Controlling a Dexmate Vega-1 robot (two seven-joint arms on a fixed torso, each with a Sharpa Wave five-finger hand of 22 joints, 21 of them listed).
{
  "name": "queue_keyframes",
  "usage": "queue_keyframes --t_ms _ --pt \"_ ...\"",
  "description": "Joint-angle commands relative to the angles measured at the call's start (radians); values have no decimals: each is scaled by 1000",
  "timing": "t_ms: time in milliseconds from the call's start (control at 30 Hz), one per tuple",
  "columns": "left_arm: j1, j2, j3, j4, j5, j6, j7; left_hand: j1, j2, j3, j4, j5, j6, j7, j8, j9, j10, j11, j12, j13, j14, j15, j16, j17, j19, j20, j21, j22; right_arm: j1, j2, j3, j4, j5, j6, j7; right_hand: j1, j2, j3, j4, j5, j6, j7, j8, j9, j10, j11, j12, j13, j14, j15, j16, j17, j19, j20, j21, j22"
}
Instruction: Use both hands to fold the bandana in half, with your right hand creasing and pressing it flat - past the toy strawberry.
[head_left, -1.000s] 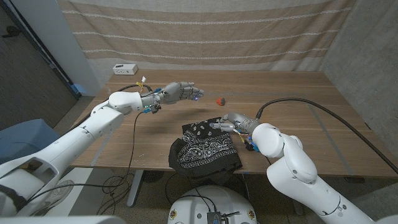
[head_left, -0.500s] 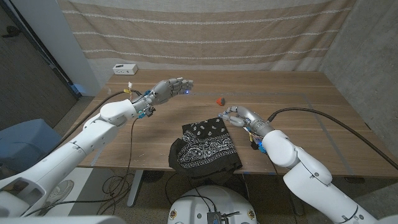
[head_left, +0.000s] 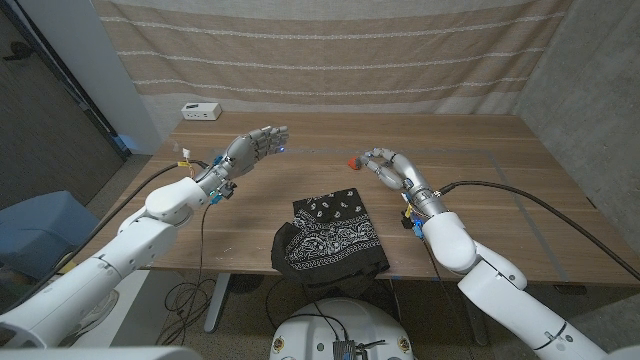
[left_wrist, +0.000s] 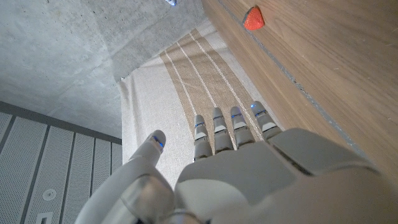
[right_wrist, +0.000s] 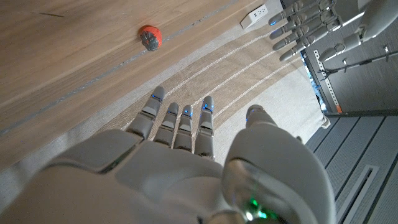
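Head view: nearest you, the bandana (head_left: 332, 236) lies at the table's (head_left: 500, 200) front edge, black w/ white paisley, bunched and partly folded, front part hanging a bit over the edge. Neither hand touches it. Beyond the bandana, to its right, your right hand (head_left: 386, 166) is up above the wood, fingers apart and lightly curled, holding nothing. The toy strawberry (head_left: 351, 161) sits on the table beyond the bandana, well below the right hand's fingertips; they don't touch. Your left hand (head_left: 254, 146) hangs beyond and left of the bandana, well apart from it, fingers spread wide, also holding nothing. Farthest from the bandana, a small white box (head_left: 201, 110) sits at the table's back left corner, w/ a striped curtain (head_left: 330, 50) behind the table.
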Motion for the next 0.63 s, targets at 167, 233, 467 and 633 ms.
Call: queue_keyframes --t_ms 167,233,467,633 --pt "83 -21 -66 44 -58 -97 -5 14 -2 -1 -12 -1 -10 -3 2 -2 -7 1 5 1 -9 -12 -2 -2 1 -9 1 1 61 8 36 228 336 403 24 8 -6 12 -13 -10 8 4 -9 -6 19 4 -1 -2 1 6 -7 -6 -7 15 -4 1" --pt "82 -22 -68 51 -63 -101 -15 15 -2 -1 -13 -1 -10 -3 2 -2 -6 -1 6 0 -9 -12 -2 -2 1 -8 0 0 67 13 44 250 363 438 30 10 -7 14 -15 -11 11 6 -9 -7 21 5 -1 -3 2 6 -7 -7 -7 15 -4 1" --pt "62 -7 -65 88 -67 -84 -56 16 -1 -1 -19 0 -16 -5 2 -2 -11 -6 6 -1 -13 -19 -3 -3 4 13 -1 0 78 26 67 253 376 436 -11 13 -17 21 -28 -20 50 13 -3 -19 55 11 6 -5 23 6 -6 -14 -5 25 -7 0" --pt "33 -16 -54 141 -100 -50 -96 17 1 -1 -21 0 -28 -5 -1 -2 -25 -7 3 -2 -20 -19 -4 -4 2 20 -3 -1 116 78 26 295 367 540 -2 17 -15 28 -34 -21 57 18 -5 -24 63 15 6 -6 26 7 -7 -16 -3 30 -8 0"
